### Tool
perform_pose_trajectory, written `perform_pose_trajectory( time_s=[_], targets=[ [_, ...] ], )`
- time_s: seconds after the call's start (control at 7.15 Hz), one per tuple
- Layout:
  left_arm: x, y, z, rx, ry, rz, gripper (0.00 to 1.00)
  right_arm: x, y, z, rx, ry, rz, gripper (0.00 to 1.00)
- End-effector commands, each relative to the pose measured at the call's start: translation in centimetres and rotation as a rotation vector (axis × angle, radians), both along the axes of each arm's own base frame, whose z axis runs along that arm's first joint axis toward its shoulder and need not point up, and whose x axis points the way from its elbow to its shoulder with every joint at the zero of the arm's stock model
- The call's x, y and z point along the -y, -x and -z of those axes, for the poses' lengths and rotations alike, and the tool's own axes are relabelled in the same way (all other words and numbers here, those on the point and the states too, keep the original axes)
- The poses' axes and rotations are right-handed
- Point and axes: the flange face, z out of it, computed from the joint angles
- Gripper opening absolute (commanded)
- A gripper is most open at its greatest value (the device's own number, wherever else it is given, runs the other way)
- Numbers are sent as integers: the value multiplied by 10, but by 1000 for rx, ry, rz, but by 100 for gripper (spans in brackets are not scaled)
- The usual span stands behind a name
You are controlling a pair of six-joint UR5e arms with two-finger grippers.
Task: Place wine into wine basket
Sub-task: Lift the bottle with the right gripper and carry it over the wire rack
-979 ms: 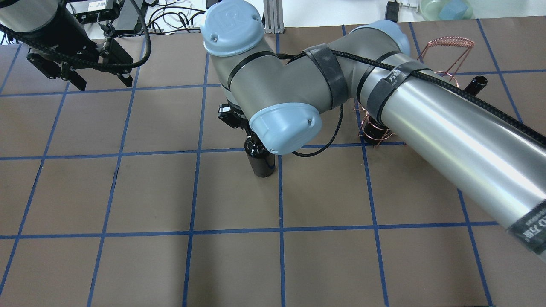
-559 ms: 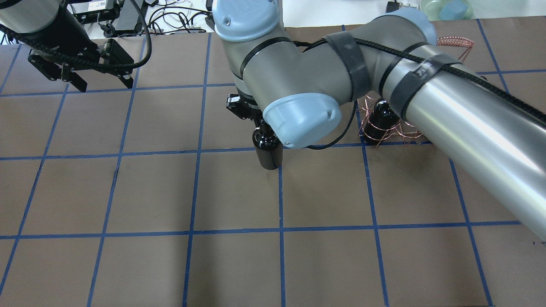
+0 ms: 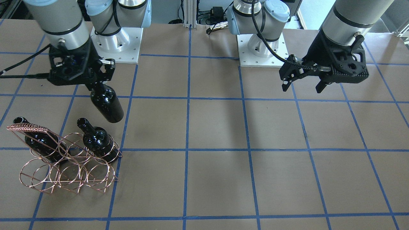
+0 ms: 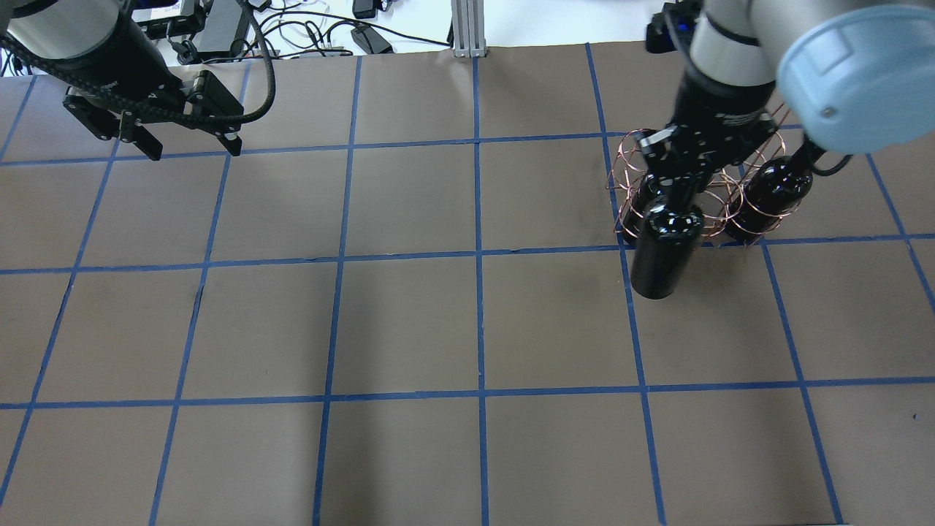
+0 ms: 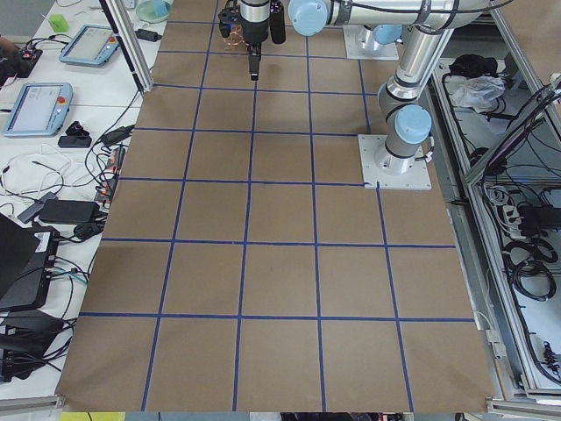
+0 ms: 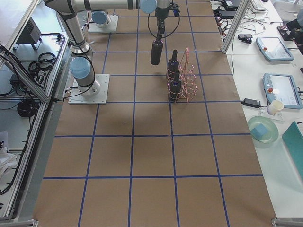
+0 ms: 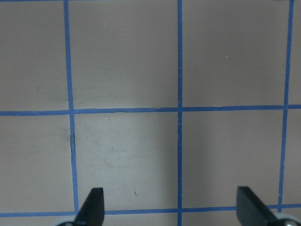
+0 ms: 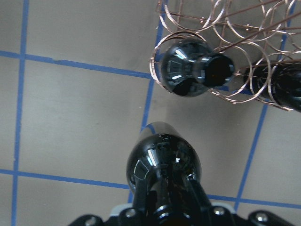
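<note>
I had the right gripper (image 3: 101,80) clenched on the wine (image 3: 107,103) neck so its base pointed away from the basket (image 3: 68,183); left gripper (image 3: 302,87) gaped idle.

Brown table (image 4: 402,329) with blue tape grid (image 4: 402,399)

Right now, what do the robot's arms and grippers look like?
Both arms are silver-grey tubes, the left arm and right arm, with pale blue joint caps. A black braided cable runs to the left gripper. It and the right gripper are black, angular, two-fingered.
</note>
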Motion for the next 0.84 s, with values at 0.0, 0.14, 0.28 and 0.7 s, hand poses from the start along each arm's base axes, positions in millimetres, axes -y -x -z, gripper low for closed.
perform_pose_trajectory(
  time_s=[0.0,0.14,0.28,0.7],
  targets=[
    [-3,16,-4,-4,14,27,100,3,78,-26,-39,39,-24,0],
    [-3,16,-4,-3,12,27,100,17,81,-55,-41,98,-20,0],
    [-4,19,-3,-4,9,22,100,46,86,-64,-42,114,-20,0],
    [-6,44,4,-8,-8,-32,100,77,83,-69,26,153,-14,0]
  ],
)
